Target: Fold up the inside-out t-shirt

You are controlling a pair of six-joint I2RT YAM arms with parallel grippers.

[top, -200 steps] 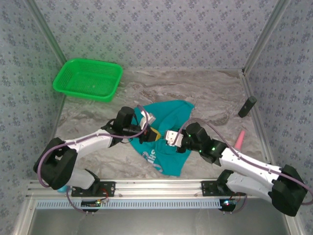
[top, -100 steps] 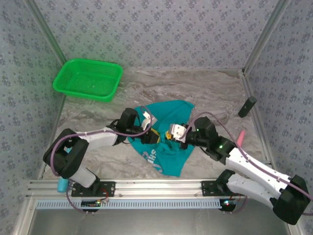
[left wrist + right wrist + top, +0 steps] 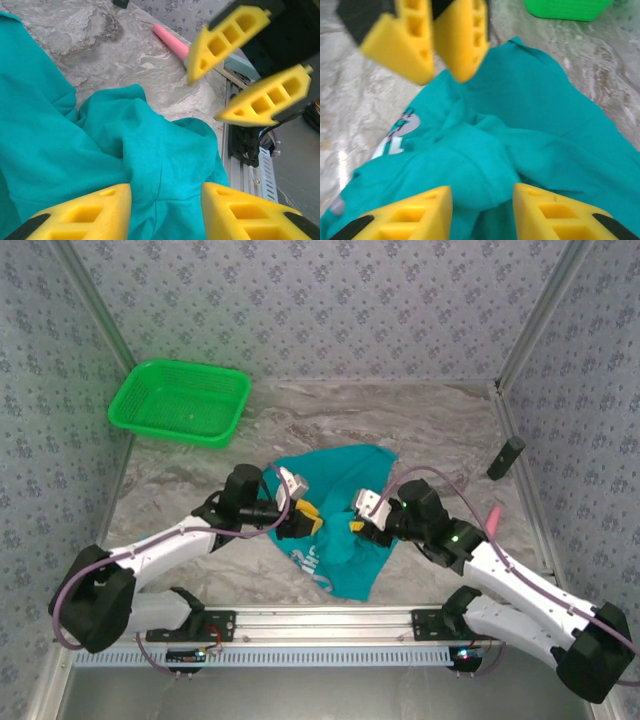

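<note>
The teal t-shirt [image 3: 340,502] lies crumpled on the marble table, with white lettering [image 3: 307,560] showing near its front left. My left gripper [image 3: 305,520] hovers over the shirt's left part, open, with bunched cloth [image 3: 125,140] showing under its gap [image 3: 165,210]. My right gripper [image 3: 357,523] faces it from the right, also open, above a raised fold [image 3: 485,165] between its fingers [image 3: 482,210]. Each wrist view shows the other gripper's yellow fingers [image 3: 235,35] [image 3: 462,40] close by. The lettering [image 3: 400,132] lies left of the fold.
A green mesh basket [image 3: 180,402] stands at the back left. A pink object [image 3: 490,523] lies right of the shirt, and a black object [image 3: 505,457] leans by the right wall. The metal rail [image 3: 320,620] runs along the near edge.
The left gripper has drawn slightly left and its arm has swung lower. The gap between the two grippers has widened a little. The shirt has stayed where it was.
</note>
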